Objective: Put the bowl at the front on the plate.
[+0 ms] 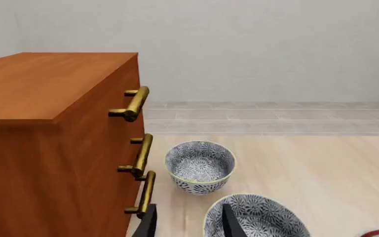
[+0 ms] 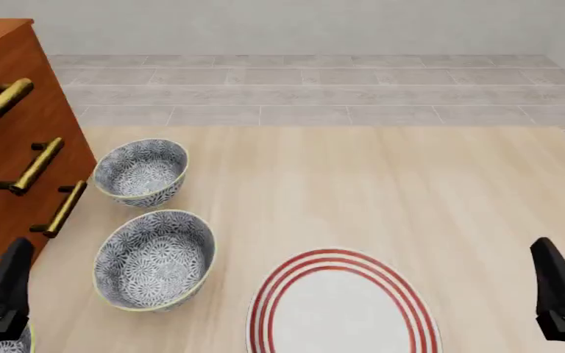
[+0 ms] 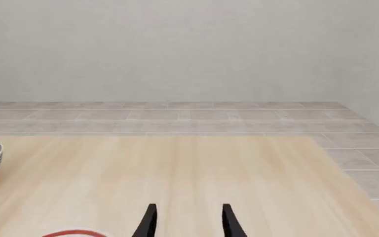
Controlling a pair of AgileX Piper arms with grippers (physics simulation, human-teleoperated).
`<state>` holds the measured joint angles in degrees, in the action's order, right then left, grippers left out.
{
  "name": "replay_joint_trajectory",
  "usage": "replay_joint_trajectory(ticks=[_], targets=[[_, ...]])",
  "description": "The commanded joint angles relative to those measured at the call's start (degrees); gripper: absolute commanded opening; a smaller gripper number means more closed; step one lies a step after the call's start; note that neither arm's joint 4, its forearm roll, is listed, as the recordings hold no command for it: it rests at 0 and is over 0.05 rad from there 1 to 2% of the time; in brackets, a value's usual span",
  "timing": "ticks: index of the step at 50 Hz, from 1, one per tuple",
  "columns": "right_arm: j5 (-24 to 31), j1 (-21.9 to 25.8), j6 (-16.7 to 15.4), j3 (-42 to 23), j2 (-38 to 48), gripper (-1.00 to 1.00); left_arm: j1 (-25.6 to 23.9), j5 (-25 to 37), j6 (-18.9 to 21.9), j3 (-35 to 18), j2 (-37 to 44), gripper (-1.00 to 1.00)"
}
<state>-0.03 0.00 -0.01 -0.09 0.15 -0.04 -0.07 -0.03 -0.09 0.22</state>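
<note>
Since the pale wooden counter point(image 2: 381, 191) carries everything, start there: a tall reddish-brown wooden drawer cabinet point(image 2: 8, 147) with brass handles stands along its left side. The large flat white plate with red rings point(image 2: 337, 309) lies near the front edge, between the two arms.

Three deep white bowls with dark floral pattern run in a row beside the cabinet. The far bowl point(image 2: 141, 173) and the middle bowl point(image 2: 155, 259) show whole. The front bowl point(image 2: 12, 346) is only a sliver in the front view's lower left corner, directly under the left arm and well left of the plate.

The left gripper point(image 1: 188, 212) is released, fingers apart with nothing between them. The right gripper point(image 3: 186, 210) is likewise spread and holds nothing.

The step in hand looks like the left arm's approach. It should go well if the gripper drops straight down with one finger inside the rim and one outside. Closing on the wall away from the middle bowl should avoid nudging it.
</note>
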Motion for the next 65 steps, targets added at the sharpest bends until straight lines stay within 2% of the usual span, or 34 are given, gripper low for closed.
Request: replay_joint_trajectory(ticks=[1,24,30,31,32,34,35,37,39,40,42,44,47,48,49,52,56,65], targets=[[0.1,0.0,0.0,-0.2,0.1,1.00,0.0,0.0,0.0,-0.2,0.2,1.00],[0.3,0.0,0.0,-0.3,0.1,1.00,0.0,-0.1,0.3,-0.1,0.0,1.00],[0.3,0.0,0.0,-0.3,0.0,1.00,-2.5,-0.1,0.7,-0.2,-0.1,1.00],[0.3,0.0,0.0,-0.3,0.0,1.00,-5.0,-1.8,0.1,-0.4,6.7,1.00],[0.3,0.0,0.0,-0.3,0.0,1.00,-4.8,-1.9,-1.0,-1.0,8.8,1.00],[0.3,0.0,0.0,-0.3,0.0,1.00,-3.4,3.1,-2.0,-4.4,4.9,1.00],[0.3,0.0,0.1,-0.3,0.0,1.00,-1.9,3.5,-2.6,-5.6,8.3,1.00],[0.3,0.0,0.0,-0.3,0.0,1.00,-3.2,5.4,-3.0,-7.3,10.5,1.00],[0.3,0.0,0.0,-0.3,0.0,1.00,-5.6,5.4,-6.2,-8.1,20.9,1.00],[0.3,0.0,0.0,-0.3,0.0,1.00,-4.8,7.0,-6.7,-9.0,20.2,1.00],[0.3,0.0,0.0,-0.3,0.0,1.00,-5.5,10.4,-3.0,-11.2,19.7,1.00],[0.3,0.0,0.0,-0.3,0.0,1.00,-5.8,13.1,-4.6,-12.9,22.4,1.00],[0.3,0.0,0.0,-0.3,0.0,1.00,-5.0,19.4,-1.9,-17.7,21.6,1.00],[0.3,0.0,0.0,-0.3,0.1,1.00,-4.6,20.7,-1.8,-18.5,22.1,1.00],[0.3,0.0,0.0,-0.3,0.0,1.00,-3.8,25.2,-3.6,-21.5,23.7,1.00],[0.3,0.0,0.0,-0.3,0.0,1.00,-5.1,31.2,-4.4,-25.5,23.5,1.00],[0.3,0.0,0.0,-0.3,0.0,1.00,-5.0,35.4,-5.9,-28.8,25.4,1.00],[0.3,0.0,0.0,-0.3,0.0,1.00,-1.6,46.2,-3.3,-37.5,29.5,1.00]])
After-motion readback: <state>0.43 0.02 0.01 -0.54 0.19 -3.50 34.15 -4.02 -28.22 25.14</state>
